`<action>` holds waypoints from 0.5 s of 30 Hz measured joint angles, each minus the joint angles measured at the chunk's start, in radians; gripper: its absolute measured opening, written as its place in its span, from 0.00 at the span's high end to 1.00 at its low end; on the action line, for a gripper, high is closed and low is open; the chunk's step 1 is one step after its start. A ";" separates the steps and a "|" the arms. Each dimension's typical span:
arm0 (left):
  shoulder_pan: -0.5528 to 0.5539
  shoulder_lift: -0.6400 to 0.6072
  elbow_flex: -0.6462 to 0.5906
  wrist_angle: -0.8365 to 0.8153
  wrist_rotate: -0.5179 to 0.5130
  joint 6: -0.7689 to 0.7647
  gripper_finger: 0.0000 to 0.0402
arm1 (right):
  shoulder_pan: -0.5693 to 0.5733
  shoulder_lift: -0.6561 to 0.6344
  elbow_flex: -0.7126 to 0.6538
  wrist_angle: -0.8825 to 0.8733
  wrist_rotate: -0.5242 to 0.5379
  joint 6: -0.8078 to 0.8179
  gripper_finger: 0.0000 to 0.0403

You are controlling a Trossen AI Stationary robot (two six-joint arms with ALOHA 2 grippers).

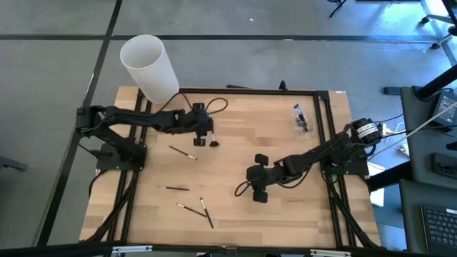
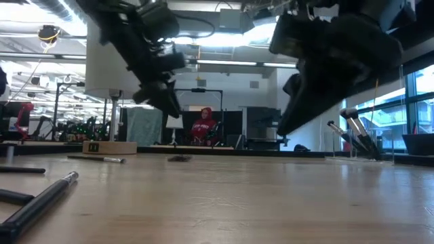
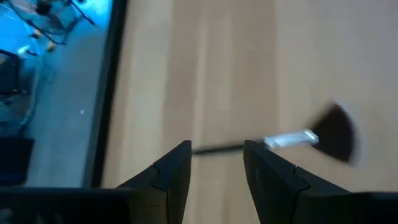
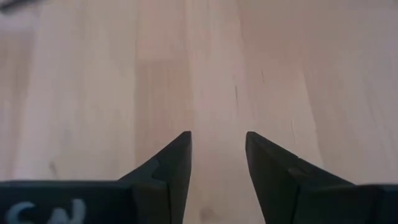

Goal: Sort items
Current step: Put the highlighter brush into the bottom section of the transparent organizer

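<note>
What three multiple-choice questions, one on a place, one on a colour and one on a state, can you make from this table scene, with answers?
1. Where is the cylinder?
A. at the table corner by the left arm
B. at the table's centre
C. beside the right arm

2. What colour is the tuft of the brush before the left end effector?
A. pink
B. black
C. white

3. How is the right end effector?
A. shut on a brush
B. shut on the cylinder
C. open over bare wood

Answers:
1 A, it shows at that corner.
2 B, the fan tuft is dark.
3 C, its jaws stand apart with nothing between.
</note>
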State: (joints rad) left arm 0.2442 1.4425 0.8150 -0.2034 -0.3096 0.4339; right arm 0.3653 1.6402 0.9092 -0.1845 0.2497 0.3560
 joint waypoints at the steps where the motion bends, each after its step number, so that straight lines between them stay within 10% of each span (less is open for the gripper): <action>1: 0.009 0.019 0.017 0.001 0.010 0.013 0.64 | 0.000 0.000 0.000 -0.022 0.000 -0.001 0.62; 15: -0.002 0.389 0.348 -0.445 0.037 0.375 0.64 | -0.014 -0.001 0.000 -0.236 0.078 0.033 0.62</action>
State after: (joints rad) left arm 0.2420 1.8310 1.1625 -0.6483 -0.2727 0.8089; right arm 0.3511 1.6394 0.9095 -0.4201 0.3278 0.3890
